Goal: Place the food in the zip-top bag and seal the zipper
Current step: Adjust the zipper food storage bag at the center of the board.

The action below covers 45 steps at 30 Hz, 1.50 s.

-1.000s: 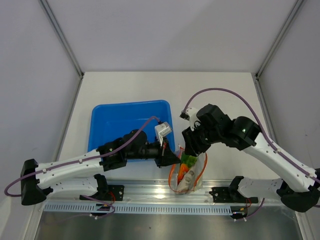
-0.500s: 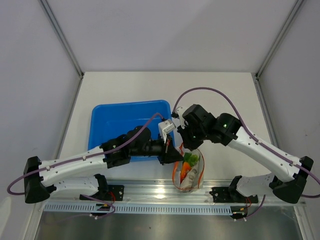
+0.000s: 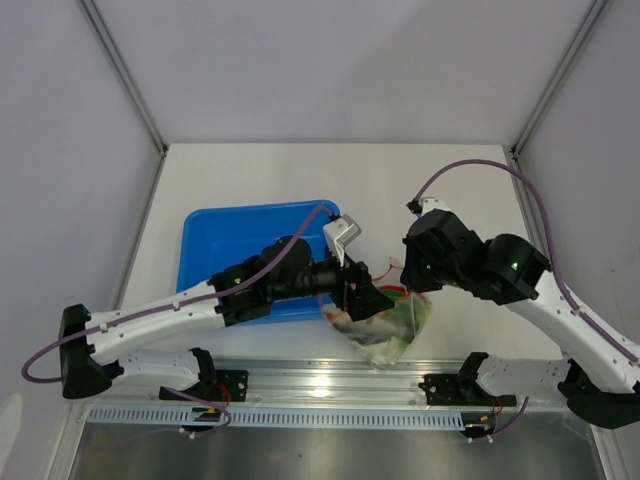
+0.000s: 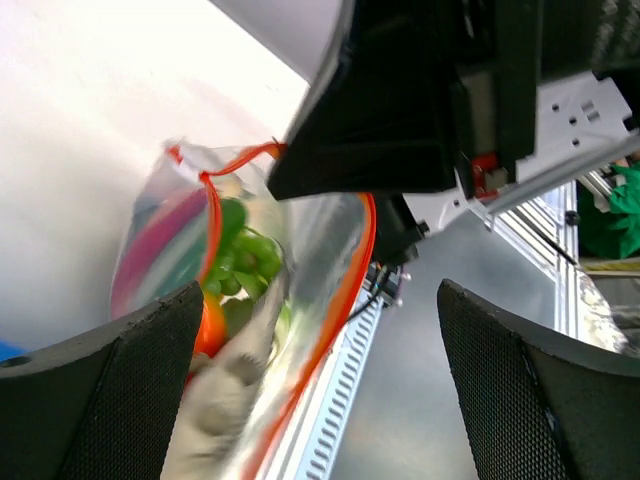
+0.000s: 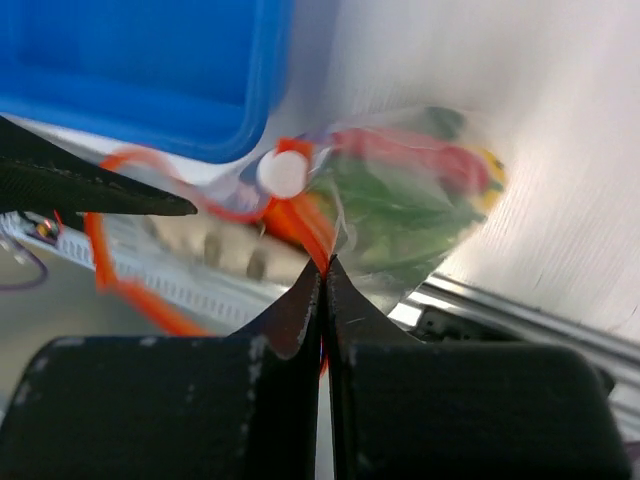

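Note:
The zip-top bag [image 3: 388,328] is clear and crinkly and sits near the table's front edge between both arms. The food shows through it: green grapes [image 4: 245,258], an orange piece [image 4: 208,322] and a pale piece [image 4: 218,420]. My right gripper [image 5: 325,268] is shut on the red-orange zipper [image 5: 312,232] at the bag's mouth, and the bag [image 5: 410,195] sags beyond it. My left gripper [image 4: 320,400] stands wide open over the left part of the bag [image 4: 250,300]. The zipper [image 4: 345,290] runs between its fingers without being pinched.
The blue tray [image 3: 215,240] lies behind the left arm, and its corner [image 5: 130,70] is close to the bag. A metal rail [image 3: 330,385] runs along the table's front edge just below the bag. White walls enclose the table.
My left gripper has opened and let go of the bag. The right gripper has closed on the zipper and swung to the right, and the bag has tipped over toward the right.

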Available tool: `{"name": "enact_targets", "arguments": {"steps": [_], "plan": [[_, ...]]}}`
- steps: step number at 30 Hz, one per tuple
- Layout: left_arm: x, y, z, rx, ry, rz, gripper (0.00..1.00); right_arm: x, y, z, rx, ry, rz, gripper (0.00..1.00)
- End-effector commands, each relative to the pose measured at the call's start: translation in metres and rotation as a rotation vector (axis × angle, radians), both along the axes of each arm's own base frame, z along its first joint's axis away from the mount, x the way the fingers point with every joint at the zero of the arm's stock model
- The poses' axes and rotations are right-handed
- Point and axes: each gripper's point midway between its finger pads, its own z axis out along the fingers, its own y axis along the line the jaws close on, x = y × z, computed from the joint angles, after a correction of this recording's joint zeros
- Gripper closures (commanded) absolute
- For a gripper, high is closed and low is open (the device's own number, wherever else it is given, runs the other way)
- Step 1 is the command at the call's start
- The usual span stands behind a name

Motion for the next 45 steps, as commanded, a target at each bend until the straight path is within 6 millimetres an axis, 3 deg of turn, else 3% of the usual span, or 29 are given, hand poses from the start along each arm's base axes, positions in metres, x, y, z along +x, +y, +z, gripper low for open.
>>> {"name": "enact_targets", "arguments": {"steps": [1, 3, 4, 9, 12, 20, 24, 29, 35, 45], "plan": [[0.019, -0.023, 0.026, -0.036, -0.097, 0.017, 0.01, 0.007, -0.027, 0.027, 0.081, -0.043, -0.249, 1.00], [0.021, -0.034, 0.035, -0.041, -0.129, -0.010, 0.00, 0.006, -0.033, 0.031, 0.124, -0.041, -0.309, 1.00], [0.026, -0.041, 0.024, -0.009, -0.130, -0.011, 0.00, 0.007, -0.035, 0.031, 0.139, -0.040, -0.329, 1.00], [0.051, -0.051, 0.026, 0.039, -0.292, 0.032, 0.01, 0.006, -0.042, 0.032, 0.193, -0.047, -0.386, 1.00], [0.056, -0.056, 0.031, 0.035, -0.420, -0.001, 0.00, 0.005, -0.049, 0.029, 0.227, -0.054, -0.432, 1.00], [0.036, -0.063, 0.038, -0.035, -0.576, -0.155, 0.00, 0.003, -0.052, 0.011, 0.275, -0.030, -0.494, 1.00], [0.011, -0.068, 0.036, -0.093, -0.577, -0.301, 0.00, 0.003, -0.054, 0.010, 0.299, -0.031, -0.522, 1.00], [0.005, -0.080, 0.024, -0.102, -0.541, -0.349, 0.00, 0.005, -0.050, 0.014, 0.334, -0.025, -0.540, 1.00], [0.015, -0.085, 0.006, -0.053, -0.545, -0.325, 0.00, 0.006, -0.045, 0.020, 0.376, -0.028, -0.526, 1.00], [0.054, -0.083, -0.015, 0.023, -0.513, -0.101, 0.00, 0.003, -0.047, 0.025, 0.398, -0.034, -0.516, 1.00]]}}
